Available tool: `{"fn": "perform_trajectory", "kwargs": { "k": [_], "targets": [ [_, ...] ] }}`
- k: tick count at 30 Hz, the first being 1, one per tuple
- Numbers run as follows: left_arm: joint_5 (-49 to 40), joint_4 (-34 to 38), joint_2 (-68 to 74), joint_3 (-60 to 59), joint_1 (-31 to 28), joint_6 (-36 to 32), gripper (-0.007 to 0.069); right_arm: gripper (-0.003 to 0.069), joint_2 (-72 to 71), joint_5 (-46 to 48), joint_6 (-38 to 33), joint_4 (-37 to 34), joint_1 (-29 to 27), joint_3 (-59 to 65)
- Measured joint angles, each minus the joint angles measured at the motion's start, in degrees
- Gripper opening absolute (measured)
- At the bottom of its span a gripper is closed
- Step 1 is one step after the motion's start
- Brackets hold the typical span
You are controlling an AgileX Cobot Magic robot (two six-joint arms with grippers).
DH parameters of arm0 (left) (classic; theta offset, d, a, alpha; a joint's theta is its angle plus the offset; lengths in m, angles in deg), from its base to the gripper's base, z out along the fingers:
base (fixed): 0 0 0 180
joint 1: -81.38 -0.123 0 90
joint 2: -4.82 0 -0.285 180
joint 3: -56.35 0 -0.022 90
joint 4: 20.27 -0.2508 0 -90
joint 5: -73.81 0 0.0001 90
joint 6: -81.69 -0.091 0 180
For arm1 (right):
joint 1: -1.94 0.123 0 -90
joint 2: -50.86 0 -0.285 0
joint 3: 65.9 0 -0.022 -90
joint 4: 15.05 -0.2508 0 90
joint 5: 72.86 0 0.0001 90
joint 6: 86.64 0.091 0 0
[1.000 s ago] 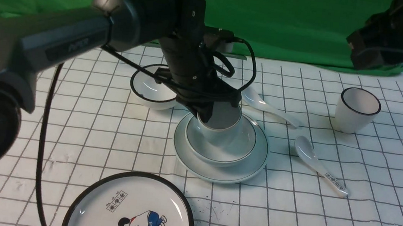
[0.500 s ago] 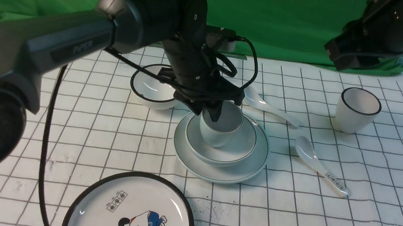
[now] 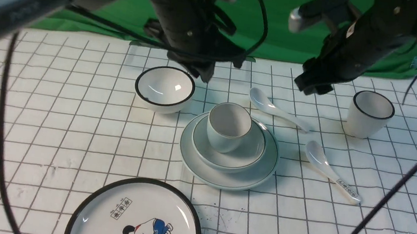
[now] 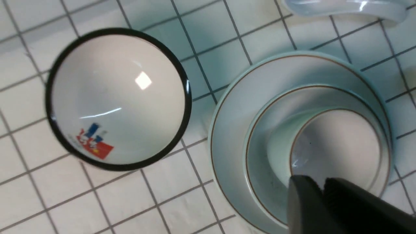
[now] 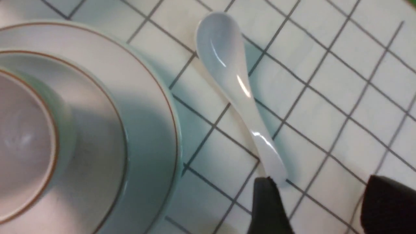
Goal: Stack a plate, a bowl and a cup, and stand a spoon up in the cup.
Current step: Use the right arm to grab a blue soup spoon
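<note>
the cup (image 3: 228,126) stands in the bowl (image 3: 256,148) on the plate (image 3: 192,158), mid-worktop (image 3: 74,125). the plain spoon (image 3: 278,110) lies just beside them. right hand (image 5: 318,195) hangs wide open above its handle; left hand (image 4: 320,191) narrow, empty. next, likely: pinch that handle.

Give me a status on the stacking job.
Done: the bowl sits on the plate, and the cup stands upright in the bowl. In hand: the right tool, open, hovers by the handle end of the plain spoon, which lies flat on the cloth beside the plate, not gripped. Left: grasp that spoon and stand it in the cup.
</note>
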Motion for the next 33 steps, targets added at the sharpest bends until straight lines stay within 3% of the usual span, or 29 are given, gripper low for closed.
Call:
{"fn": "perform_trajectory", "kwargs": {
  "k": [5, 23, 27, 28, 32, 33],
  "targets": [
    [-4.1, -0.4, -5.8, 0.1, 0.0, -1.2, 0.0001, 0.0424, 5.4, -4.0, 0.1, -0.2, 0.0, -0.8],
    [-5.6, -1.5, -14.1, -3.2, 0.0, -1.0, 0.0000, 0.0450, 13.7, -7.9, 0.3, -0.2, -1.7, -1.0],
    [-5.5, -1.2, -14.1, -3.2, 0.0, -1.0, 0.0000, 0.0417, 14.1, -8.6, 1.2, -0.3, -2.4, -1.1],
    [-5.5, -1.0, -14.1, -3.2, 0.0, -1.0, 0.0000, 0.0384, 14.1, -8.6, 1.3, -0.3, -2.5, -1.1],
    [-5.5, -0.7, -14.1, -3.2, 0.0, -1.0, 0.0000, 0.0116, 14.2, -8.6, 1.3, -0.2, -2.6, -1.1],
    [-5.5, -0.7, -14.1, -3.2, 0.0, -1.0, 0.0000, 0.0083, 14.1, -8.5, 1.3, -0.2, -2.6, -1.1]
  ]
}}
